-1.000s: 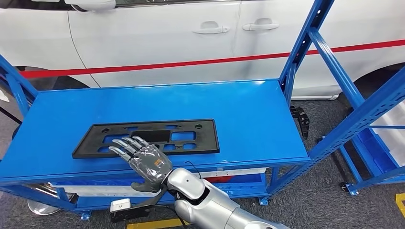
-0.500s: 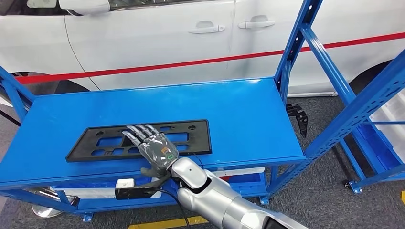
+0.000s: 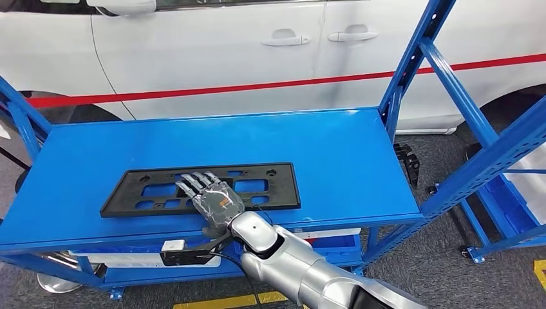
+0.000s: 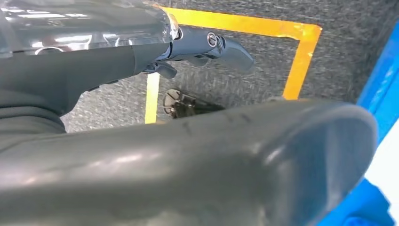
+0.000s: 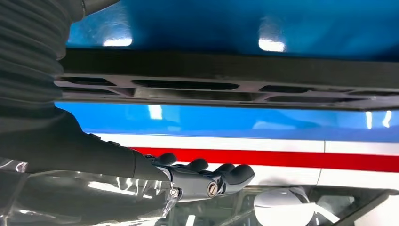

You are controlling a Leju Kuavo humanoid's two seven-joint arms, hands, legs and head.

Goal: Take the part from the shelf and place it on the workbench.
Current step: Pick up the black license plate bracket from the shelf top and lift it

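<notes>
One blue metal shelf (image 3: 335, 148), glossy top, on grey carpet with yellow floor tape (image 4: 301, 56); white car (image 3: 212, 51) with a red stripe behind. Flat black plastic plate (image 3: 270, 193) with rectangular cutouts lies near the front edge. Right hand (image 3: 212, 199) rests over it, fingers spread. Left hand (image 4: 207, 44): open and empty, over the carpet.
</notes>
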